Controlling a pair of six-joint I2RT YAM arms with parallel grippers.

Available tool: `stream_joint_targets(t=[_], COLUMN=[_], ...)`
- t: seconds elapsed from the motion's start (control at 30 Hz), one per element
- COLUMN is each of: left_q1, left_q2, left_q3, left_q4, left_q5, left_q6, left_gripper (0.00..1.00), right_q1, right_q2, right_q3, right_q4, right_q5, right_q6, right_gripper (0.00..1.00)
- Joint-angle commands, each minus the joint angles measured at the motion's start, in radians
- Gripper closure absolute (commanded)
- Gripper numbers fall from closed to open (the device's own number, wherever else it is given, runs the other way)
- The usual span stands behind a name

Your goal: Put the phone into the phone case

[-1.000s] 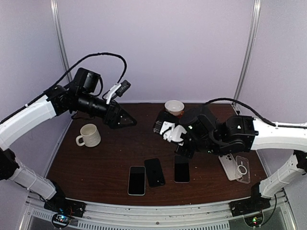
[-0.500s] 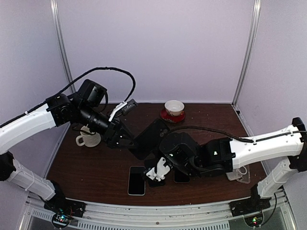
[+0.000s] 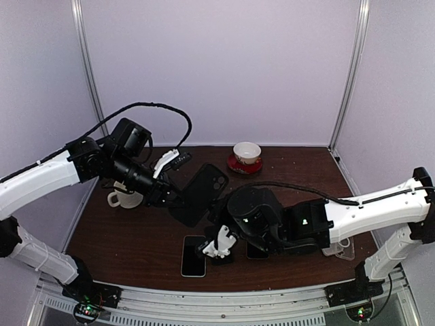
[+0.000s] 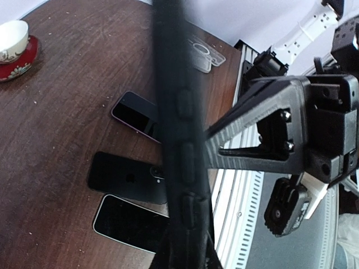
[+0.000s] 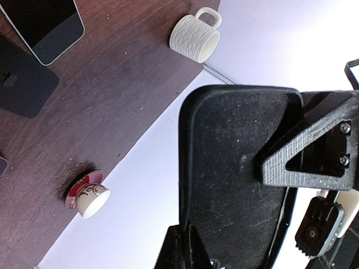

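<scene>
The task looks barely begun: no phone sits in a case yet. At left, the left end effector (image 3: 171,197) is clamped on a black phone case (image 3: 202,192), held tilted and clear of the counter (image 3: 129,231). Toward the near edge lie a white-edged phone (image 3: 194,256), a black phone (image 4: 126,178) and a third phone (image 4: 134,115). The right end effector (image 3: 219,242) grips the edge of the same case.
</scene>
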Motion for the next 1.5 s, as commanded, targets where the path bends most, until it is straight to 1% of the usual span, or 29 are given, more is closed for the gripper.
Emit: stream_joint_targets(t=[0.0,0.03,0.07,0.1,0.13,0.17,0.2,0.23,0.27,0.3,0.33,0.4,0.43,0.53,0.57,0.73,0.9,0.93,1.07,1.1,1.17,1.2,1.23,1.27,1.3,1.33,1.37,1.4,1.47], left_q1=[0.003,0.002,0.003,0.003,0.004,0.004,0.004,0.004,0.004,0.004,0.003,0.002,0.002,0.002,0.002,0.002,0.002,0.002,-0.001,0.0,-0.001,-0.002,-0.002,-0.002,-0.003,-0.003,-0.003,-0.002,-0.003], left_q2=[-0.04,-0.061,-0.075,-0.103,-0.129,-0.163,-0.197,-0.237,-0.27,-0.298,-0.319,-0.335,-0.333,-0.326,-0.327,-0.33,-0.299,-0.297,-0.295,-0.294,-0.29,-0.289,-0.29,-0.29,-0.289,-0.289,-0.286,-0.277,-0.235], left_q3=[-0.034,-0.049,-0.065,-0.082,-0.104,-0.134,-0.177,-0.224,-0.272,-0.318,-0.351,-0.391,-0.395,-0.404,-0.413,-0.464,-0.468,-0.469,-0.479,-0.477,-0.471,-0.467,-0.46,-0.449,-0.429,-0.389,-0.356,-0.316,-0.236], left_q4=[0.095,0.124,0.159,0.194,0.24,0.3,0.372,0.458,0.54,0.624,0.69,0.775,0.788,0.805,0.826,0.935,0.966,0.963,0.972,0.97,0.955,0.944,0.924,0.889,0.834,0.746,0.646,0.532,0.333], left_q5=[0.032,0.022,-0.012,-0.063,-0.127,-0.194,-0.245,-0.284,-0.305,-0.312,-0.312,-0.3,-0.291,-0.264,-0.25,-0.213,-0.158,-0.154,-0.135,-0.129,-0.124,-0.126,-0.135,-0.157,-0.188,-0.247,-0.328,-0.428,-0.61], left_q6=[0.008,-0.002,-0.018,-0.042,-0.06,-0.081,-0.1,-0.114,-0.132,-0.15,-0.167,-0.196,-0.205,-0.233,-0.247,-0.322,-0.365,-0.367,-0.368,-0.365,-0.359,-0.355,-0.352,-0.349,-0.339,-0.32,-0.297,-0.27,-0.185], left_gripper=[1.0,1.0,1.0,1.0,1.0,1.0,1.0,1.0,1.0,1.0,1.0,1.0,1.0,1.0,1.0,1.0,1.0,1.0,1.0,1.0,1.0,1.0,1.0,0.96,0.66,0.3,0.07,0.03,0.03], right_q1=[0.009,0.008,0.006,0.003,-0.003,-0.011,-0.022,-0.043,-0.077,-0.132,-0.189,-0.277,-0.299,-0.303,-0.302,-0.293,-0.292,-0.293,-0.301,-0.303,-0.305,-0.304,-0.306,-0.307,-0.313,-0.33,-0.357,-0.395,-0.48], right_q2=[-0.029,-0.037,-0.045,-0.052,-0.062,-0.084,-0.114,-0.163,-0.217,-0.264,-0.291,-0.288,-0.272,-0.224,-0.204,-0.11,-0.061,-0.064,-0.068,-0.065,-0.055,-0.051,-0.054,-0.069,-0.09,-0.118,-0.148,-0.179,-0.243], right_q3=[-0.014,-0.026,-0.039,-0.047,-0.057,-0.064,-0.069,-0.071,-0.071,-0.073,-0.083,-0.091,-0.078,-0.083,-0.084,-0.006,0.028,0.025,0.028,0.032,0.058,0.079,0.1,0.115,0.127,0.138,0.145,0.145,0.109], right_q4=[0.166,0.213,0.263,0.318,0.361,0.387,0.355,0.267,0.152,0.095,0.094,0.145,0.15,0.274,0.316,0.282,0.294,0.305,0.289,0.286,0.25,0.213,0.161,0.107,0.026,-0.07,-0.216,-0.336,-0.537], right_q5=[-0.013,-0.012,0.004,0.034,0.077,0.12,0.15,0.096,-0.039,-0.244,-0.394,-0.547,-0.61,-0.748,-0.757,-0.77,-0.774,-0.768,-0.724,-0.725,-0.733,-0.739,-0.741,-0.728,-0.699,-0.671,-0.653,-0.653,-0.682], right_q6=[0.091,0.123,0.175,0.247,0.335,0.465,0.629,0.826,1.041,1.243,1.447,1.78,1.891,2.048,2.099,2.2,2.222,2.232,2.245,2.248,2.258,2.262,2.267,2.27,2.28,2.303,2.324,2.339,2.362], right_gripper=[1.0,0.98,0.75,0.46,0.28,0.18,0.14,0.12,0.1,0.08,0.05,0.04,0.04,0.01,0.0,0.22,0.52,0.54,0.56,0.61,0.92,1.0,1.0,1.0,1.0,1.0,1.0,1.0,1.0])
